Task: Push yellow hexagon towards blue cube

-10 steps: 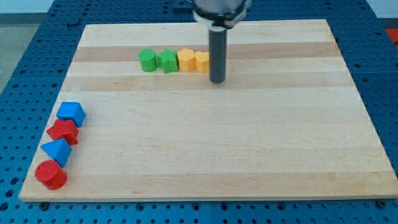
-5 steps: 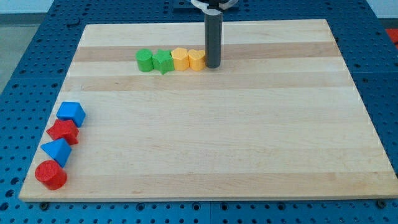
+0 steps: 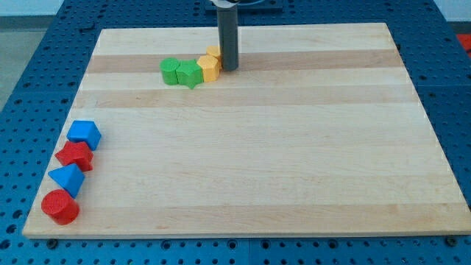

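My tip stands near the view's top, just right of a row of small blocks. A yellow hexagon lies touching the tip's left side, with a second yellow block behind it, partly hidden by the rod. Left of them sit a green star-shaped block and a green cylinder. The blue cube lies far off at the view's left edge, lower down the board.
Below the blue cube along the left edge lie a red block, a blue triangular block and a red cylinder. The wooden board sits on a blue perforated table.
My tip moved up and left, from the right of the row into it. The yellow blocks shifted left; the second yellow block now sits behind the hexagon.
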Controlling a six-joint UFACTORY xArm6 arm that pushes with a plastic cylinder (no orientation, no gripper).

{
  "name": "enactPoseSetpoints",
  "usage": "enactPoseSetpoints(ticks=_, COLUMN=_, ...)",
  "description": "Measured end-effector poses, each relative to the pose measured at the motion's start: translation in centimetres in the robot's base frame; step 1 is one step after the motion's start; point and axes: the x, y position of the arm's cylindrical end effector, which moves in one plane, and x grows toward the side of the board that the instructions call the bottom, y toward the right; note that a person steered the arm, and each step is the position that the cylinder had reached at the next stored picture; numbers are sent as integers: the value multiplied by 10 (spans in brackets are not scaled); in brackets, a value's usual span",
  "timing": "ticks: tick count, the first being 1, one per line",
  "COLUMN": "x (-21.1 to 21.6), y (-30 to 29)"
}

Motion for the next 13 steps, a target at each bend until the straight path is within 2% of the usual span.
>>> enactPoseSetpoints(ticks=6, x=23, y=-107)
enactPoseSetpoints(ticks=10, x=26, y=-64)
enactPoseSetpoints(ticks=13, x=53, y=-76)
